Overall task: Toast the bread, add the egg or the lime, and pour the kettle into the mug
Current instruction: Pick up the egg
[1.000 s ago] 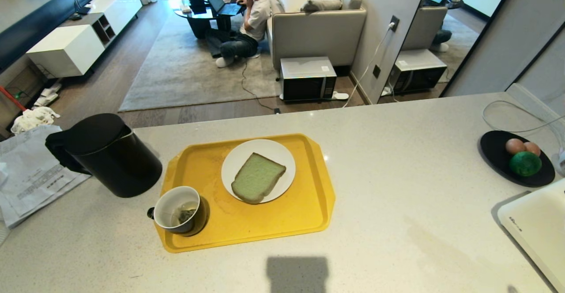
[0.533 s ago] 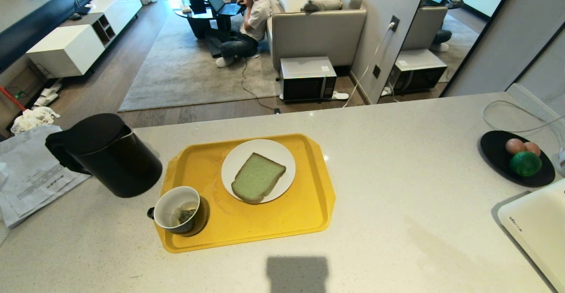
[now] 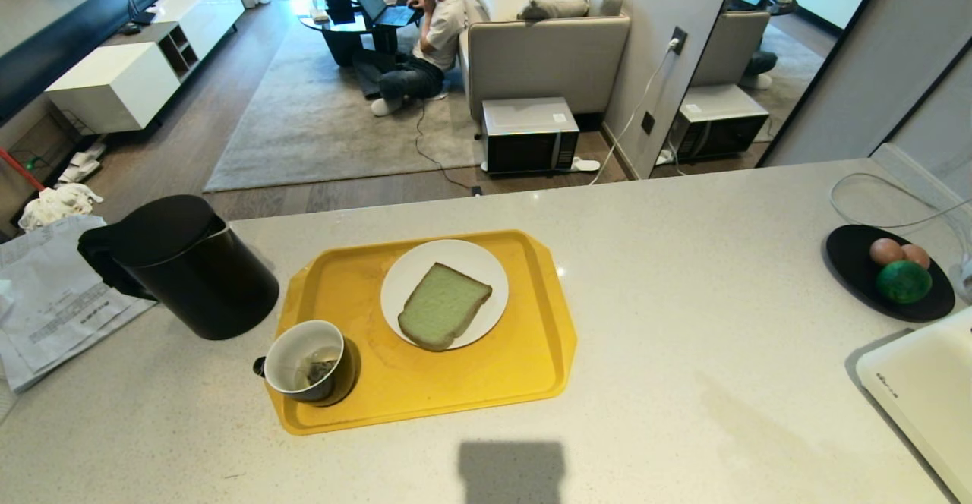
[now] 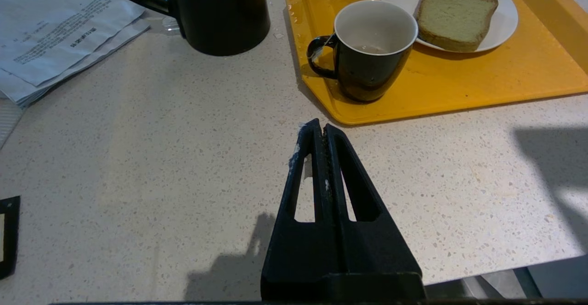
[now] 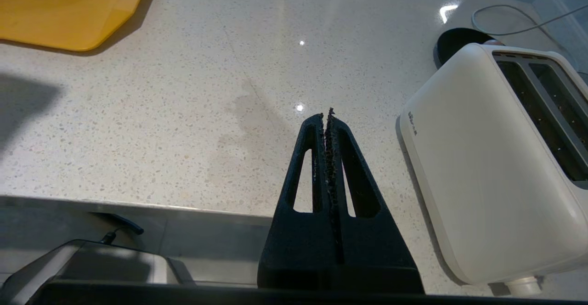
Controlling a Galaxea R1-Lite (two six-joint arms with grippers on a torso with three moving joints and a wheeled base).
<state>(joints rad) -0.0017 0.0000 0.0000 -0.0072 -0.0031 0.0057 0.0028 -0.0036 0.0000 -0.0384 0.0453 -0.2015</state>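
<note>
The pale green bread (image 3: 443, 306) lies on a white plate (image 3: 480, 263) on the yellow tray (image 3: 501, 379). The black mug (image 3: 306, 360), white inside, stands on the tray's near left corner. The black kettle (image 3: 186, 265) stands left of the tray. Two eggs (image 3: 886, 250) and a lime (image 3: 904, 281) sit on a black dish (image 3: 854, 265) at the far right. My left gripper (image 4: 320, 128) is shut and empty over the counter, short of the mug (image 4: 370, 52). My right gripper (image 5: 326, 115) is shut and empty beside the white toaster (image 5: 487, 158). Neither arm shows in the head view.
A white toaster (image 3: 923, 390) stands at the counter's near right corner. Papers (image 3: 45, 291) lie left of the kettle. A cable (image 3: 873, 219) loops behind the black dish. Beyond the counter a person sits on the floor by a sofa, far off.
</note>
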